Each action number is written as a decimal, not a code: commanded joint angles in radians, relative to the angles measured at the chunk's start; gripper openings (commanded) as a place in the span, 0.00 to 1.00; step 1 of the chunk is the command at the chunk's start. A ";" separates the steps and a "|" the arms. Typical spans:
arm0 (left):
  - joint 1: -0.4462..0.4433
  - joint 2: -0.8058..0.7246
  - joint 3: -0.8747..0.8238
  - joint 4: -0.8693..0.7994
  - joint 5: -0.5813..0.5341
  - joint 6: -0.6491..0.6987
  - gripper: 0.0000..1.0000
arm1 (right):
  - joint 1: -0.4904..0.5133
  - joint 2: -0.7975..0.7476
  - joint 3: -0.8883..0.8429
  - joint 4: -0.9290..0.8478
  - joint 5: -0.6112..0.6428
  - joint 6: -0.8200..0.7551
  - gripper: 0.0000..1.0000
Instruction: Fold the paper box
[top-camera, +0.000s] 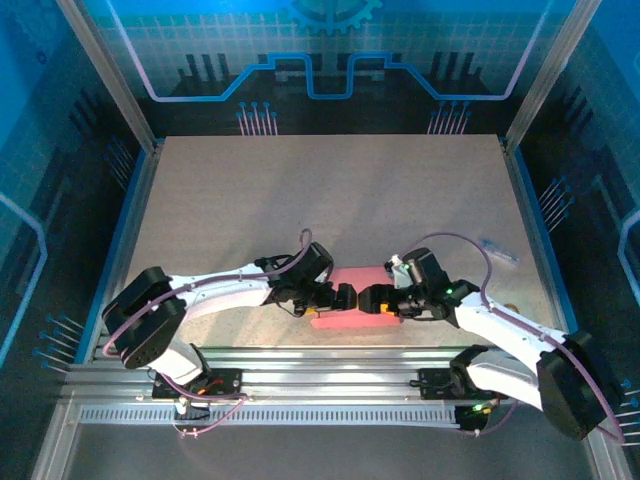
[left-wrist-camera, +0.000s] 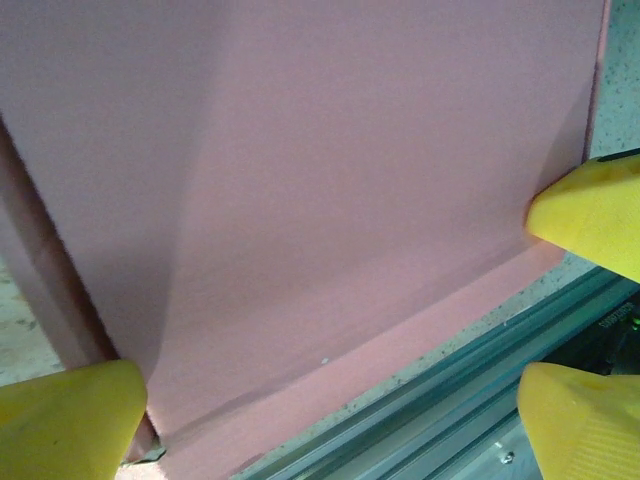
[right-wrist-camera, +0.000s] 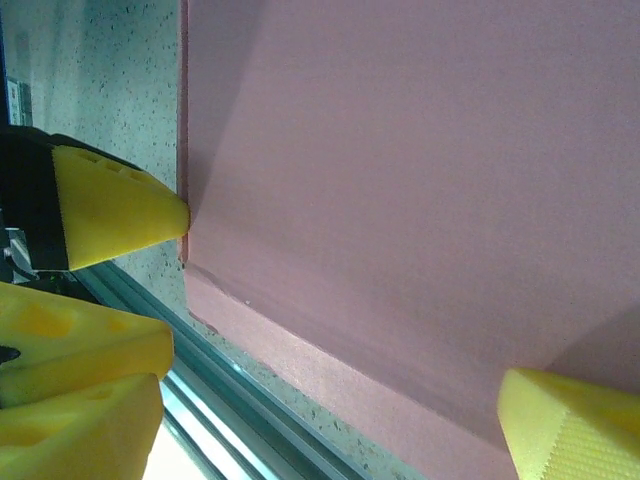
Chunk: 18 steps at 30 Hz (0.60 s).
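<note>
The paper box (top-camera: 352, 279) is lying flat on the surface (top-camera: 300, 190), pink face up, close to the near edge and just beyond the metal rail (top-camera: 330, 362), roughly midway between the two arm bases. Both arms are reaching inward over it from either side, so the left gripper (top-camera: 342, 297) and the right gripper (top-camera: 370, 299) are facing each other almost tip to tip above the middle of the box. In the left wrist view the left gripper's yellow fingers (left-wrist-camera: 70, 425) are standing wide apart at the bottom corners. The pink sheet is spreading between and beyond them, and nothing is clamped. One finger of the right gripper is poking in at the right edge of that view. In the right wrist view the right gripper's jaws are likewise standing wide and gripping nothing, with the left gripper's fingers showing at the left. A crease (right-wrist-camera: 330, 330) is running along the box's near side, setting off a narrow strip (left-wrist-camera: 400, 370) next to the rail. Whether any fingertip is actually touching the card cannot be told.
</note>
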 joint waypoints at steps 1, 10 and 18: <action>-0.008 -0.014 -0.036 -0.073 -0.059 0.009 0.99 | 0.090 0.045 0.000 0.034 0.025 0.055 0.91; 0.002 -0.231 -0.072 0.012 -0.047 0.017 0.99 | 0.161 -0.043 0.083 0.011 0.102 0.055 0.97; 0.040 -0.337 -0.171 -0.027 -0.065 -0.004 0.99 | 0.159 -0.214 0.134 -0.177 0.283 0.055 1.00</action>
